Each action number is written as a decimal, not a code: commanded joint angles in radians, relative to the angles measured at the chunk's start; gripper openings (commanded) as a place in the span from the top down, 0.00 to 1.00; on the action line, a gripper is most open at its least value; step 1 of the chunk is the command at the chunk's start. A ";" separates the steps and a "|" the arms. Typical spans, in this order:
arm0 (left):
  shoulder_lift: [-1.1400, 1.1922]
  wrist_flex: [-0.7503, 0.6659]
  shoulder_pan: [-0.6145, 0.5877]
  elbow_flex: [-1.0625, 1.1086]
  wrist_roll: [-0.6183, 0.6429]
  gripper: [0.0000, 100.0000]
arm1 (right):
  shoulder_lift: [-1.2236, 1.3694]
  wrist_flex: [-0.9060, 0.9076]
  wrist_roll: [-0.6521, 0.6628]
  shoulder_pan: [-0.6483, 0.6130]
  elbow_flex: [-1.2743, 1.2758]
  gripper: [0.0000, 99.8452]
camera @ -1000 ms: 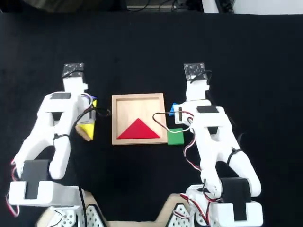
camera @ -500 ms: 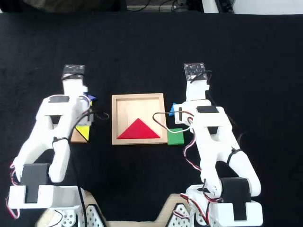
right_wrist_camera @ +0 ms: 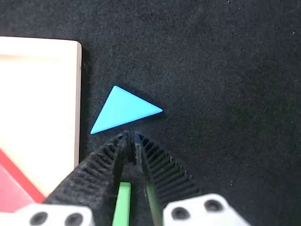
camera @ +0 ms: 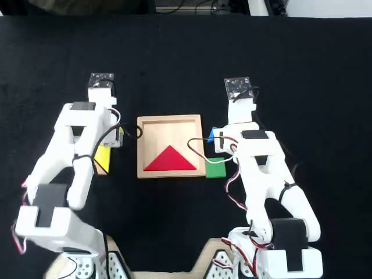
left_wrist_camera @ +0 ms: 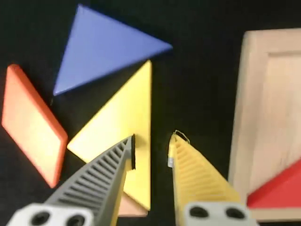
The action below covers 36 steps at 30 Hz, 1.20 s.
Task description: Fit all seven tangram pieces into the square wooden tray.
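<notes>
Black cloth (camera: 174, 58) covers the table; the tray (camera: 168, 118) holds a red triangle (camera: 169, 160). The left gripper (left_wrist_camera: 151, 148) straddles an edge of the yellow triangle (left_wrist_camera: 117, 127), fingers apart; the right gripper (right_wrist_camera: 131, 137) is pinched together, empty. Closing may skid the yellow triangle, since it lies against a tan piece (left_wrist_camera: 129, 208).

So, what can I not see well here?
High view: left arm covers most of the yellow triangle; right arm, most of the light blue triangle.
Left wrist view: left finger covers most of a pale piece.
Right wrist view: fingers hide most of the green piece.
</notes>
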 commanded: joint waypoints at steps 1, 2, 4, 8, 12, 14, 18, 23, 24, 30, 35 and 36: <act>-0.210 0.063 -0.065 -0.016 -0.025 0.86 | -0.036 -0.014 0.009 0.015 -0.001 0.99; -0.245 0.071 -0.082 0.007 -0.044 0.86 | -0.036 -0.014 0.009 0.014 -0.001 0.99; -0.272 0.057 -0.116 0.065 -0.074 0.86 | -0.036 -0.015 0.009 0.012 -0.001 0.99; -0.265 -0.006 -0.214 0.131 -0.120 0.86 | -0.036 -0.015 0.009 0.012 -0.001 0.99; -0.213 -0.029 -0.240 0.154 -0.163 0.86 | -0.036 -0.017 0.011 0.011 0.007 0.99; -0.183 -0.031 -0.246 0.147 -0.166 0.86 | -0.036 -0.017 0.011 0.011 0.007 0.99; -0.129 -0.057 -0.269 0.134 -0.230 0.86 | -0.036 -0.017 0.011 0.011 0.007 0.99; -0.077 -0.098 -0.271 0.114 -0.238 0.86 | -0.036 -0.017 0.011 0.011 0.007 0.99; -0.071 -0.104 -0.271 0.107 -0.235 0.86 | -0.036 -0.017 0.011 0.011 0.007 0.99; -0.068 -0.103 -0.298 0.031 -0.239 0.86 | -0.036 -0.017 0.011 0.011 0.008 0.99; -0.072 -0.064 -0.306 0.016 -0.239 0.86 | -0.036 -0.017 0.011 0.011 0.008 0.99; -0.072 -0.046 -0.298 0.008 -0.235 0.86 | -0.036 -0.018 0.011 0.011 0.008 0.99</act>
